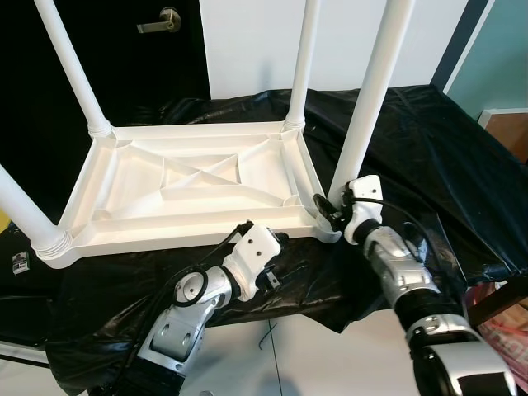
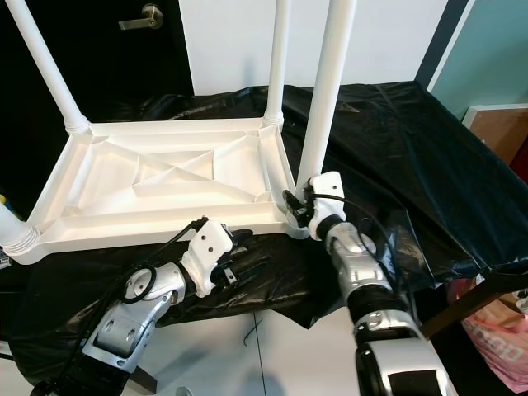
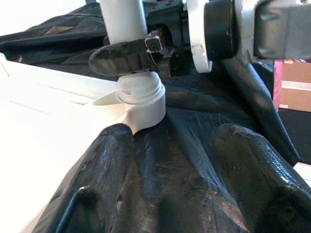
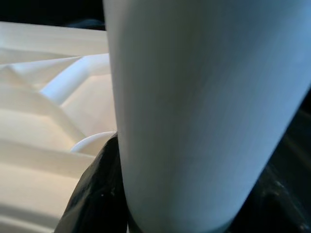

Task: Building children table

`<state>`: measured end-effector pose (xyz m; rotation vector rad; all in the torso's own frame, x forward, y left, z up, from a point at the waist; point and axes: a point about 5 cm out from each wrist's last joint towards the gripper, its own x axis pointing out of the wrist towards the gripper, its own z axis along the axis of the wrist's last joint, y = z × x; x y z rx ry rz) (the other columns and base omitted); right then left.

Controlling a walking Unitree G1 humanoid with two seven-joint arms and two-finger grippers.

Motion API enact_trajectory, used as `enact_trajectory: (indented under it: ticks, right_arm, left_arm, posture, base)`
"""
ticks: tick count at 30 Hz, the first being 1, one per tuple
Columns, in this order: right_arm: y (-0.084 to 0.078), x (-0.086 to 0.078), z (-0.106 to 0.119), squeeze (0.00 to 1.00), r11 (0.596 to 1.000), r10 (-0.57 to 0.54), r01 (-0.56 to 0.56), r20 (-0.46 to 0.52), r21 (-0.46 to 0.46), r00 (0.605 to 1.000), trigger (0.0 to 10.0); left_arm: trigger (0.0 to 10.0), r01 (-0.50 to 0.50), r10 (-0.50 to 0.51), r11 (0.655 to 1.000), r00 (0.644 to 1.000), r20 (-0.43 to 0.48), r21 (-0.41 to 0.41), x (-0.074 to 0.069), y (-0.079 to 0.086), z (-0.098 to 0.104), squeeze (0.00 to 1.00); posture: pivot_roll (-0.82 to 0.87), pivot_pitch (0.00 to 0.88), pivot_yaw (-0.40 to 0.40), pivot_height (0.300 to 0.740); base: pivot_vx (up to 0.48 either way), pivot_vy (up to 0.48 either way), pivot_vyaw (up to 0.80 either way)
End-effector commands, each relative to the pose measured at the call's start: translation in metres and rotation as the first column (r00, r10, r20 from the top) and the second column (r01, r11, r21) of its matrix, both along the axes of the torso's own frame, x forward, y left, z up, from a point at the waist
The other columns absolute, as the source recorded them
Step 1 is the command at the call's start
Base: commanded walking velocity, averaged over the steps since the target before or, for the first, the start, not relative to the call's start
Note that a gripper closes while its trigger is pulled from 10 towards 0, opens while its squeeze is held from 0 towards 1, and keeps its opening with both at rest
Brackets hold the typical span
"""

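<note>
Upright, the leg (image 1: 373, 99) stands in right tool (image 1: 327, 213).

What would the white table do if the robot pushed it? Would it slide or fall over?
The table lies flat on its top, so it probably would not tip. It looks like hollow plastic, likely light and stiff. On the black sheet it might slide, maybe bunching the sheet.

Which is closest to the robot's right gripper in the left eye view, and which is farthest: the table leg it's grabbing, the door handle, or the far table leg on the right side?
From the right gripper:
1. The near right table leg, gripped at its base, at the tabletop's near right corner.
2. The far right table leg, at the corner behind it.
3. The door handle, on the dark door, up at the back left.
</note>
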<state>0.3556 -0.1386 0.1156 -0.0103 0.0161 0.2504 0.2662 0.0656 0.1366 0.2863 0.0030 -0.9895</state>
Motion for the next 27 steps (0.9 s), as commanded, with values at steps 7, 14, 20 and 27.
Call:
enact_trajectory:
  ticks: [7, 14, 20, 27]
  right_arm:
    - [0.013, -0.017, -0.026, 0.00, 0.916, -0.391, 0.397, -0.103, 0.052, 0.915, 10.0]
    - [0.025, -0.018, -0.025, 0.00, 0.917, -0.378, 0.390, -0.127, 0.084, 0.917, 10.0]
    - [0.030, -0.020, -0.022, 0.00, 0.921, -0.376, 0.384, -0.117, 0.066, 0.919, 10.0]
    - [0.033, -0.020, -0.018, 0.00, 0.919, -0.385, 0.392, -0.100, 0.053, 0.917, 10.0]
  left_arm:
    - [10.0, -0.044, 0.044, 0.999, 0.999, 0.032, 0.009, 0.013, 0.003, 0.003, 0.00]
    - [10.0, -0.041, 0.041, 0.999, 0.998, 0.037, 0.005, 0.015, 0.001, 0.004, 0.00]
    - [10.0, -0.029, 0.029, 1.000, 0.999, 0.036, -0.002, 0.015, -0.003, 0.004, 0.00]
    - [10.0, -0.030, 0.030, 1.000, 0.999, 0.033, -0.007, 0.016, -0.003, 0.002, 0.00]
  posture:
    - [0.02, 0.000, -0.040, 0.740]
    - [0.01, 0.000, -0.037, 0.740]
    - [0.01, 0.000, -0.038, 0.740]
    - [0.01, 0.000, -0.043, 0.740]
  base:
    - [0.000, 0.000, 0.00]
    - [0.000, 0.000, 0.00]
    - [0.000, 0.000, 0.00]
    - [0.000, 0.000, 0.00]
